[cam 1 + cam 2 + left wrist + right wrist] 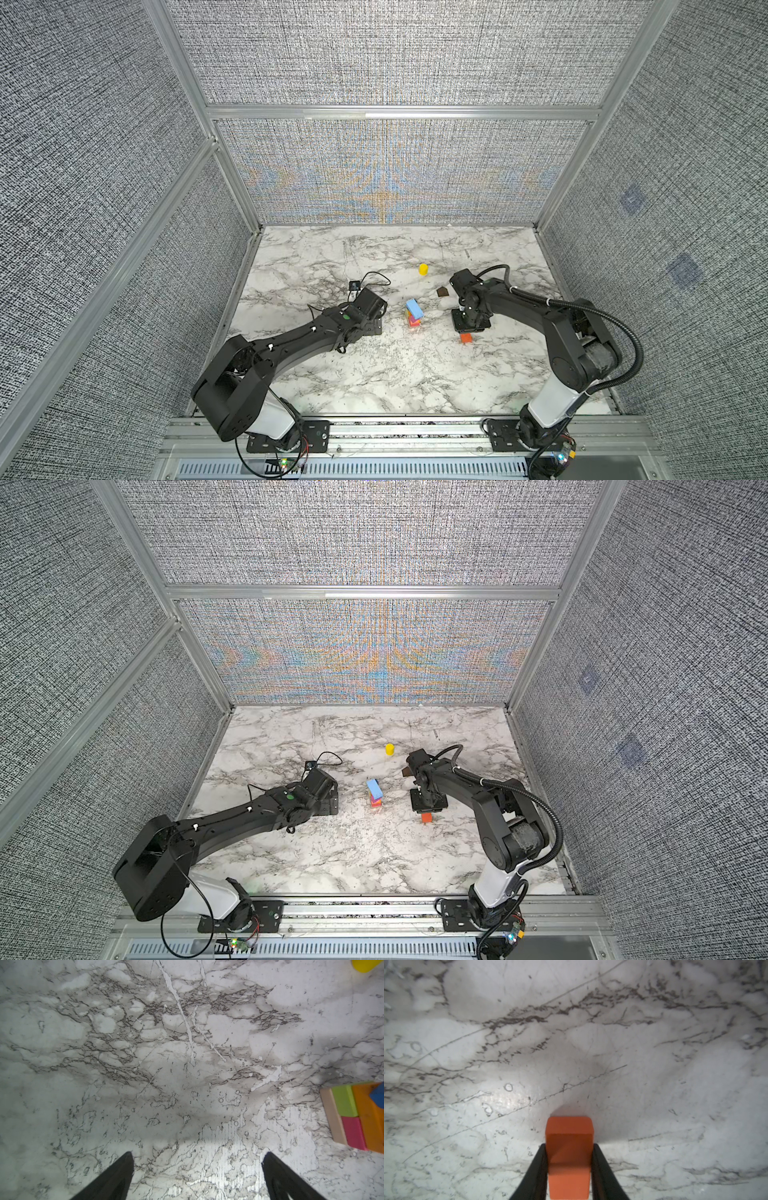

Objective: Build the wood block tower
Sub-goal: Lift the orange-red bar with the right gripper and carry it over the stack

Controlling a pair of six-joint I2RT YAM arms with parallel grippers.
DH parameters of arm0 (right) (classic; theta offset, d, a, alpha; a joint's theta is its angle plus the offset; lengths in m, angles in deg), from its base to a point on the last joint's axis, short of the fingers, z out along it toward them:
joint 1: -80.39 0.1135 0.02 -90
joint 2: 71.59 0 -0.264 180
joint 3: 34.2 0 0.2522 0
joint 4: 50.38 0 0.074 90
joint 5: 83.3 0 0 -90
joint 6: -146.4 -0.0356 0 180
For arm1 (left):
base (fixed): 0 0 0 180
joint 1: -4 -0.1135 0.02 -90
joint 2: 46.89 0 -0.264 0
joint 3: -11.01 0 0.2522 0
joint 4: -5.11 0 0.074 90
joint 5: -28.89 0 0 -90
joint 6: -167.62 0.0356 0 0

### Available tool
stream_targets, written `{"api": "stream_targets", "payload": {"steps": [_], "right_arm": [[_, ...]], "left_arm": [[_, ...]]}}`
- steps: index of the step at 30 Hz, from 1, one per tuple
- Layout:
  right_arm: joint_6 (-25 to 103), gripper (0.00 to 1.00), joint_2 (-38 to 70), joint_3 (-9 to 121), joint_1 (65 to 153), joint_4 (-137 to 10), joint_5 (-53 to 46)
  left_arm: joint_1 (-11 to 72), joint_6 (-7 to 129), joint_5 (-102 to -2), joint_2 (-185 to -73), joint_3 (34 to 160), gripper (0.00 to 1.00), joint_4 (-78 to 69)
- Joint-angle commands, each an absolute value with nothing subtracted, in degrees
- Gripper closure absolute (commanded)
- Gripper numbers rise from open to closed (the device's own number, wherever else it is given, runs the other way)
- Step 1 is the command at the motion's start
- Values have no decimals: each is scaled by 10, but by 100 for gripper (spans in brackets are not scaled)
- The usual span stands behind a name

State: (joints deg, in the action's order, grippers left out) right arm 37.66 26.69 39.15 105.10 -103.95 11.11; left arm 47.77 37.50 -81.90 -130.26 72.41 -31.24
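Observation:
The tower [414, 316] [375, 794] stands mid-table, a short stack with a light blue block [414, 308] lying askew on top. The left wrist view shows its side [353, 1115]: tan, green, pink and orange layers under a blue one. My right gripper [467, 331] [569, 1146] points down, right of the tower, shut on an orange block [569, 1142] [466, 338] [427, 817] at table level. My left gripper [379, 320] [197, 1153] is open over bare marble left of the tower. A yellow cylinder [423, 269] [389, 749] and a dark brown piece [443, 292] lie farther back.
A small black device with a looping cable [354, 286] sits on the marble table [332, 257] behind the left gripper. Grey fabric walls enclose three sides, and an aluminium rail [415, 428] runs along the front edge.

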Motion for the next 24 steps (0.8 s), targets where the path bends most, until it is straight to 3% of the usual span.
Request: {"api": "stream_targets", "payload": {"steps": [1, 24], "right_arm": [[371, 73, 259, 401, 1052, -1055, 114], [390, 73, 194, 537, 1099, -1197, 102]], "left_arm": [[478, 371, -816, -1295, 724, 1, -314], [478, 361, -804, -1196, 694, 1, -353]]}}
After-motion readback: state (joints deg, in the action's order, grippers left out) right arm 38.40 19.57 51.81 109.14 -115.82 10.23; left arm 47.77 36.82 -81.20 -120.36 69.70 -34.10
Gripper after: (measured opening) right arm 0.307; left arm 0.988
